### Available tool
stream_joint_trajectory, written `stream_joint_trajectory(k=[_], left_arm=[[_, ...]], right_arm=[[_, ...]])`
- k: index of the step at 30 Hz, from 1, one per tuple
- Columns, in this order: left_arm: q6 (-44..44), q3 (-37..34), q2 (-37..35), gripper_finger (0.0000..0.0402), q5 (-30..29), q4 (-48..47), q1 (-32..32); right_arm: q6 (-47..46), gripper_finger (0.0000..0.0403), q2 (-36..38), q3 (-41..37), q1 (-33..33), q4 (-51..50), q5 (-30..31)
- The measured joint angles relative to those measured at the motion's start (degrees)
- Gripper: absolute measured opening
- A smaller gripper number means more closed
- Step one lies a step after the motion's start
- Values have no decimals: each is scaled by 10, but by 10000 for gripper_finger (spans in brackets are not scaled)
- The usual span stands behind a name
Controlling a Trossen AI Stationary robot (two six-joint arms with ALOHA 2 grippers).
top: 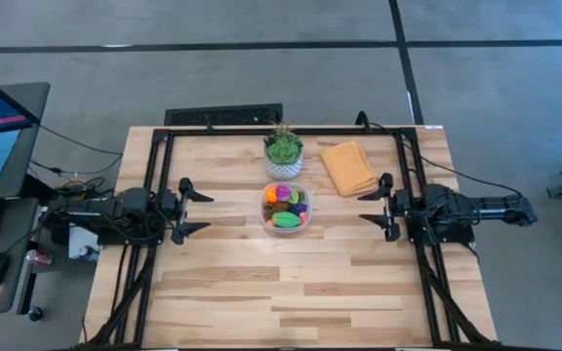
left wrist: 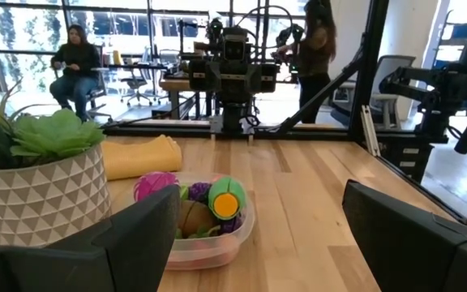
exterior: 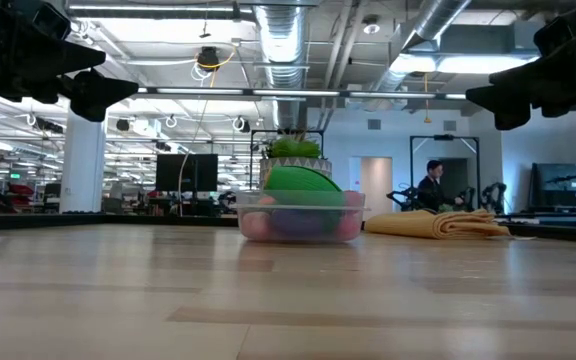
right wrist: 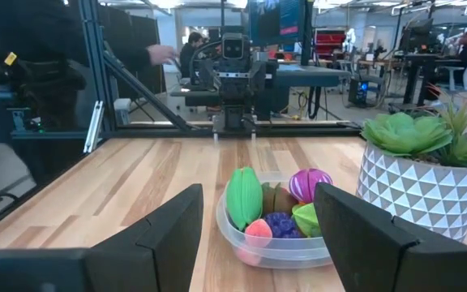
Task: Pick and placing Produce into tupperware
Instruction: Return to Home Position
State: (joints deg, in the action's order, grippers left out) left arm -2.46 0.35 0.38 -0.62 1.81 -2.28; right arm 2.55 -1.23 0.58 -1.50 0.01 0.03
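The produce (top: 286, 205) lies piled inside the tupperware (right wrist: 274, 259) at the middle of your desk (top: 261, 292). Your left gripper (top: 209, 213) hangs at its 9 o'clock and your right gripper (top: 361, 207) at 3 o'clock, both well apart from it, jaws spread and empty. The potted plant (top: 283, 151) stands at 12.

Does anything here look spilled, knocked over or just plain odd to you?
Nothing stands out. The produce all sits inside the tupperware, the potted plant stands upright beside it, and the orange cloth lies folded flat. The left arm and right arm wait at opposite sides, jaws open and empty.
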Motion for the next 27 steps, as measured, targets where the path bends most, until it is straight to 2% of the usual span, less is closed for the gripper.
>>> stream_joint_trajectory(k=[27], left_arm=[[-3, 0, 0, 334, 0, 0, 0]], right_arm=[[0, 261, 0, 0, 0, 0, 0]])
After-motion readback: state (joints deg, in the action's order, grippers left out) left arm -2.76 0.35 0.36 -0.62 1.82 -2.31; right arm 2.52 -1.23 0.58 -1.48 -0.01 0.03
